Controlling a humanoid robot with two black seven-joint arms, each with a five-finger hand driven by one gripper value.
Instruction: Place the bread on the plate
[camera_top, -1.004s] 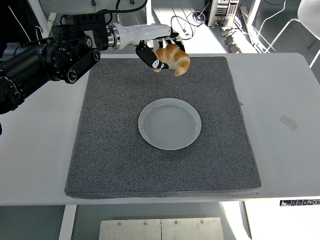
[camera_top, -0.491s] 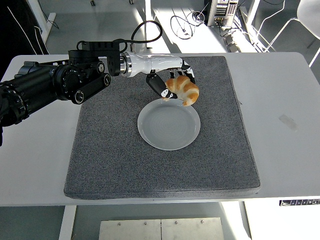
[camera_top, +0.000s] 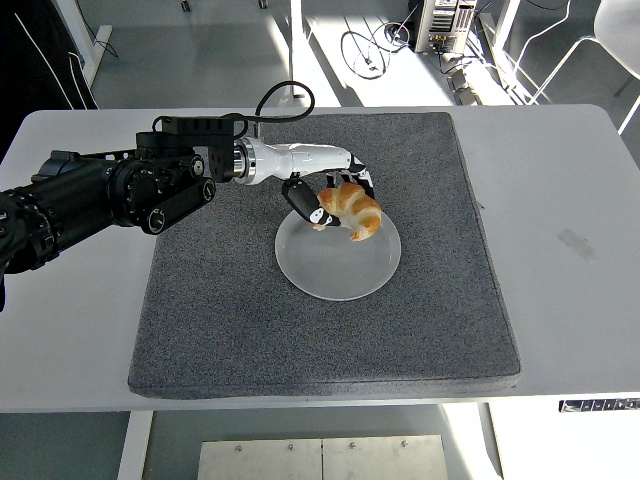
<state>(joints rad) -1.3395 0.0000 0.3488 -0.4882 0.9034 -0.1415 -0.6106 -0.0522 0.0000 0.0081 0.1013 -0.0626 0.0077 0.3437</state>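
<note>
Bread over plate, release pending.

My left hand (camera_top: 325, 195) grips the bread (camera_top: 350, 209), a croissant, fingers curled round its upper-left end. The bread hangs over the far part of the white plate (camera_top: 330, 275); I cannot tell whether its lower tip touches the rim area. Its long axis slants from my fingers down to the right. The plate centre lies just toward the near edge, below my hand. My right arm is out of sight.
</note>
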